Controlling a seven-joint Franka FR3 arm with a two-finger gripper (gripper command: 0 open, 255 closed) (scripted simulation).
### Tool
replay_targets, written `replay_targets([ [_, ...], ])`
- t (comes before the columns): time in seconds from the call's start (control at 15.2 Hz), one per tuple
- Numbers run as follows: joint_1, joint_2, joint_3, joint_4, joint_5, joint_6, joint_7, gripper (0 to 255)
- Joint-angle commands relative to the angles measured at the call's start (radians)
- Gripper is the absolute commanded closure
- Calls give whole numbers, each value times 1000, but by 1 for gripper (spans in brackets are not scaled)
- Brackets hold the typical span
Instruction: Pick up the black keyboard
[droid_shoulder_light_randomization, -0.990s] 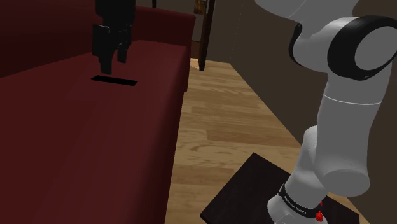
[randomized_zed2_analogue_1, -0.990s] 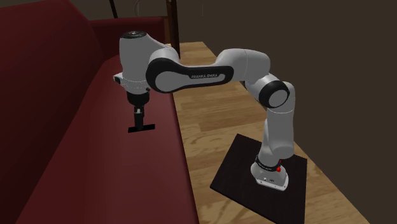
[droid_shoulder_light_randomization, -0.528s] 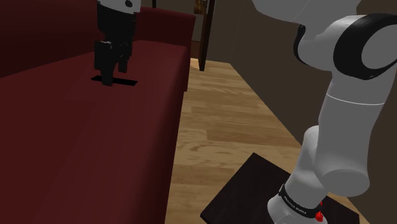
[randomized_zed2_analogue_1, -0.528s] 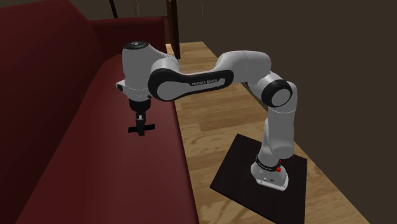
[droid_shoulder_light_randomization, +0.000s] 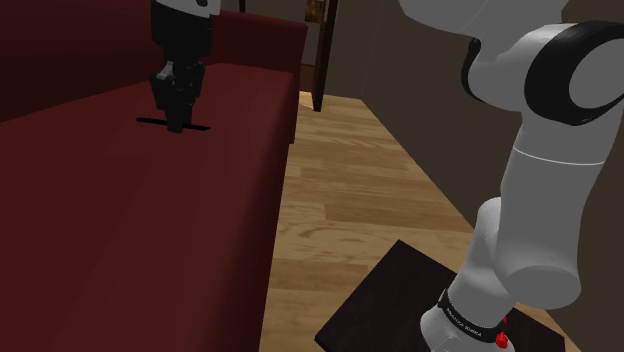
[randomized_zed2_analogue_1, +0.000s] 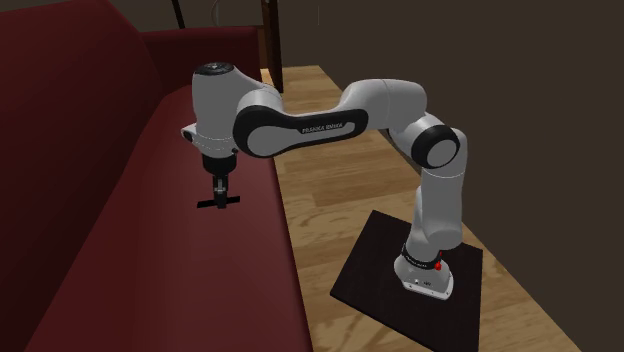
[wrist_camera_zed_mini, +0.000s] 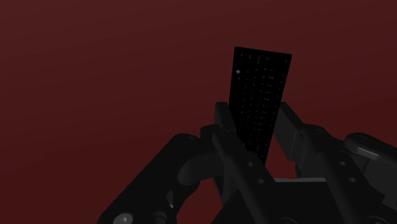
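The black keyboard (wrist_camera_zed_mini: 262, 83) is a thin flat slab lying on the dark red sofa seat (droid_shoulder_light_randomization: 120, 220). My gripper (wrist_camera_zed_mini: 256, 118) is shut on it, with one black finger pressed to each long side near its middle. In the shoulder view the gripper (droid_shoulder_light_randomization: 178, 124) points straight down at the seat, and the keyboard (droid_shoulder_light_randomization: 203, 128) shows as a narrow black strip sticking out on both sides of the fingers. The second exterior view has the gripper (randomized_zed2_analogue_1: 221, 194) low over the seat (randomized_zed2_analogue_1: 200, 280), with the keyboard (randomized_zed2_analogue_1: 236, 200) crosswise under it.
The sofa's backrest (randomized_zed2_analogue_1: 60, 120) rises beside the seat, and its armrest (droid_shoulder_light_randomization: 262, 40) closes the far end. Light wooden floor (droid_shoulder_light_randomization: 350, 170) runs along the sofa front. The arm's base stands on a dark square plate (randomized_zed2_analogue_1: 400, 290). A dark post (droid_shoulder_light_randomization: 322, 55) stands past the sofa.
The gripper came down from above the keyboard to the seat. Its fingers, apart a moment ago, have closed on the keyboard's sides.
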Motion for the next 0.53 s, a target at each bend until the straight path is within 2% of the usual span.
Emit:
replay_targets([
  [0.0, -2, 6, -3, -5, -2, 1, 0, 255],
  [0.07, -3, -1, -2, -15, 0, 4, 1, 255],
  [0.46, 11, 37, 1, 120, -13, -95, 2, 255],
])
